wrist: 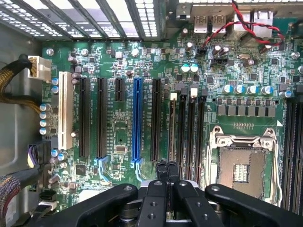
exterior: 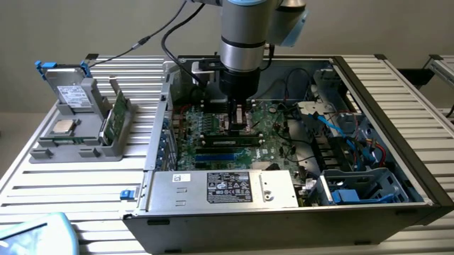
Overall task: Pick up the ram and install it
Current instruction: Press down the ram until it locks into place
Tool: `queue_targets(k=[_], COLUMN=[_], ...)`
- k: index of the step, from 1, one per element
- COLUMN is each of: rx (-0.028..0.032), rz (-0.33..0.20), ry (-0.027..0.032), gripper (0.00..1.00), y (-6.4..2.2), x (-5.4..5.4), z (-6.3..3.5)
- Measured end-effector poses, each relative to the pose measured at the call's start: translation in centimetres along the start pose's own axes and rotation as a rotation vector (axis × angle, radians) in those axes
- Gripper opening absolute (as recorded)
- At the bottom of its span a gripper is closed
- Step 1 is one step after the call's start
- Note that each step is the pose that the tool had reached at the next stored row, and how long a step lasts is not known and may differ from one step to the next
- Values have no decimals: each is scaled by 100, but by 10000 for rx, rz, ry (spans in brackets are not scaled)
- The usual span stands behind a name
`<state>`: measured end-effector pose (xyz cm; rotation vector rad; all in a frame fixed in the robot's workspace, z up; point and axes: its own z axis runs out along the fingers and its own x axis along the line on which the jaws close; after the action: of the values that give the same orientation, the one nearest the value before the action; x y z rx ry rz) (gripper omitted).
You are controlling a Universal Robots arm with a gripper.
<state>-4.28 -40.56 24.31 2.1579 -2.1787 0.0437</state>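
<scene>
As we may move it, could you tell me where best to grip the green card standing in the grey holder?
Probably the green card by its free top edge, from above, fingers on its flat faces: it stands on edge in the grey holder.

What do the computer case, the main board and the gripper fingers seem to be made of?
Computer case: looks like sheet metal, grey and dull, with thin folded edges. Main board: looks like green coated circuit board with a slight gloss, carrying black and blue slots that seem plastic. Gripper fingers: black and matte; plastic or coated metal, I cannot tell which.
</scene>
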Motion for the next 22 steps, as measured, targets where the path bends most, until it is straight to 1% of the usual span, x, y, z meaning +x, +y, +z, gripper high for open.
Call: queue_targets(k=[22], rx=[-275], rz=[3741], ry=[-120], gripper=[11], y=[0], x=[8], z=[0])
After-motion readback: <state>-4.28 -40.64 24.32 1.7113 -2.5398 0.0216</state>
